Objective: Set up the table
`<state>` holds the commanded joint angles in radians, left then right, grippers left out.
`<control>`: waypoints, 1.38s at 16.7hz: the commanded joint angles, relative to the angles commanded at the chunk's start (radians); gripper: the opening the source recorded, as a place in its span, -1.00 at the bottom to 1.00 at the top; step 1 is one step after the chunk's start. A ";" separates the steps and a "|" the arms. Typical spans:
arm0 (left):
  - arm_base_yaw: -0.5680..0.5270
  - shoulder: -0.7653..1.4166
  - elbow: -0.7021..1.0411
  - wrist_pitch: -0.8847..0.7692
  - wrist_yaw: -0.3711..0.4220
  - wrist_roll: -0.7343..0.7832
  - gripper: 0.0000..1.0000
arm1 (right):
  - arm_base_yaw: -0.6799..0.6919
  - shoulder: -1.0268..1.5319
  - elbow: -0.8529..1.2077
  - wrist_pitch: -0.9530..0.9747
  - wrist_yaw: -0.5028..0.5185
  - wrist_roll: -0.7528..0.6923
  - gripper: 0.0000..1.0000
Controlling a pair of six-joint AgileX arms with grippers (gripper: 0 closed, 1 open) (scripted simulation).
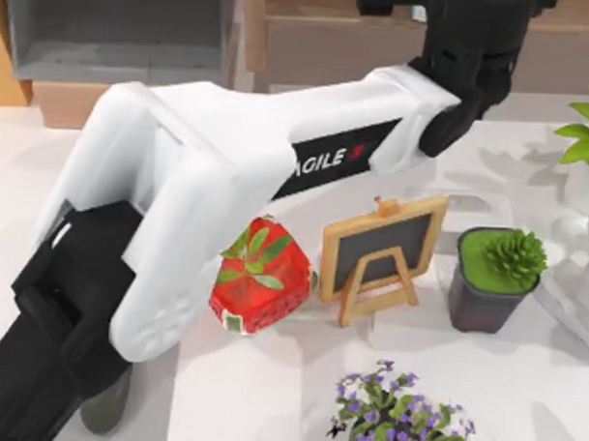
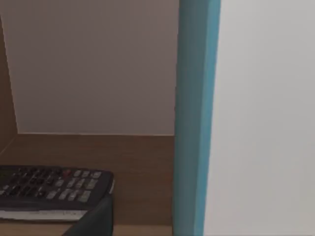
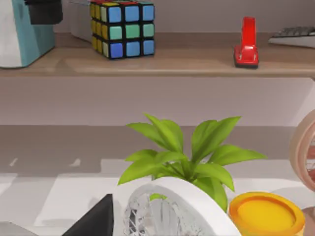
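Observation:
The white table (image 1: 269, 394) carries several decorations. My left arm (image 1: 229, 160) stretches across it from the lower left to the shelf at the back right, its black wrist (image 1: 475, 53) at the shelf's edge. A dark part of my left gripper (image 2: 93, 221) sits in a wooden shelf bay, next to a black calculator and a teal and white upright object (image 2: 197, 118). A dark part of my right gripper (image 3: 93, 221) is low over the table, facing a white fan (image 3: 167, 206) and a leafy plant (image 3: 187, 152).
On the table are a red strawberry-shaped box (image 1: 262, 277), a small chalkboard easel (image 1: 380, 253), a succulent in a dark pot (image 1: 496, 276), purple flowers (image 1: 394, 418) and a yellow cup (image 3: 266, 214). The shelf holds a colour cube (image 3: 123, 27), a red stapler (image 3: 246, 44) and a keyboard (image 3: 295, 34).

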<state>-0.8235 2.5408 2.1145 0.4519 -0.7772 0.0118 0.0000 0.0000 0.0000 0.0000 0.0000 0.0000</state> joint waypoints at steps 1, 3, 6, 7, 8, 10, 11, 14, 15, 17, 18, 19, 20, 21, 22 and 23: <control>0.002 0.007 0.012 -0.005 0.002 0.000 1.00 | 0.000 0.000 0.000 0.000 0.000 0.000 1.00; 0.006 0.021 0.039 -0.019 0.007 -0.001 1.00 | 0.000 0.000 0.000 0.000 0.000 0.000 1.00; 0.011 0.035 0.065 -0.032 0.012 -0.002 1.00 | 0.000 0.000 0.000 0.000 0.000 0.000 1.00; 0.011 0.035 0.065 -0.032 0.012 -0.002 1.00 | 0.000 0.000 0.000 0.000 0.000 0.000 1.00; 0.011 0.035 0.065 -0.032 0.012 -0.002 1.00 | 0.000 0.000 0.000 0.000 0.000 0.000 1.00; 0.011 0.035 0.065 -0.032 0.012 -0.002 0.85 | 0.000 0.000 0.000 0.000 0.000 0.000 1.00; 0.011 0.035 0.065 -0.032 0.012 -0.002 0.70 | 0.000 0.000 0.000 0.000 0.000 0.000 1.00; 0.011 0.035 0.065 -0.032 0.012 -0.002 0.25 | 0.000 0.000 0.000 0.000 0.000 0.000 1.00; 0.011 0.035 0.065 -0.032 0.012 -0.002 0.10 | 0.000 0.000 0.000 0.000 0.000 0.000 1.00; 0.011 0.035 0.065 -0.032 0.012 -0.002 -0.21 | 0.000 0.000 0.000 0.000 0.000 0.000 1.00; 0.011 0.035 0.065 -0.032 0.012 -0.002 -0.36 | 0.000 0.000 0.000 0.000 0.000 0.000 1.00; 0.011 0.035 0.065 -0.032 0.012 -0.002 -0.51 | 0.000 0.000 0.000 0.000 0.000 0.000 1.00; 0.011 0.035 0.065 -0.032 0.012 -0.002 -0.66 | 0.000 0.000 0.000 0.000 0.000 0.000 1.00; 0.011 0.035 0.065 -0.032 0.012 -0.002 -0.81 | 0.000 0.000 0.000 0.000 0.000 0.000 1.00; 0.011 0.035 0.065 -0.032 0.012 -0.002 -0.96 | 0.000 0.000 0.000 0.000 0.000 0.000 1.00; 0.011 0.035 0.065 -0.032 0.012 -0.002 -1.00 | 0.000 0.000 0.000 0.000 0.000 0.000 1.00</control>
<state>-0.8124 2.5755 2.1798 0.4199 -0.7656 0.0101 0.0000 0.0000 0.0000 0.0000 0.0000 0.0000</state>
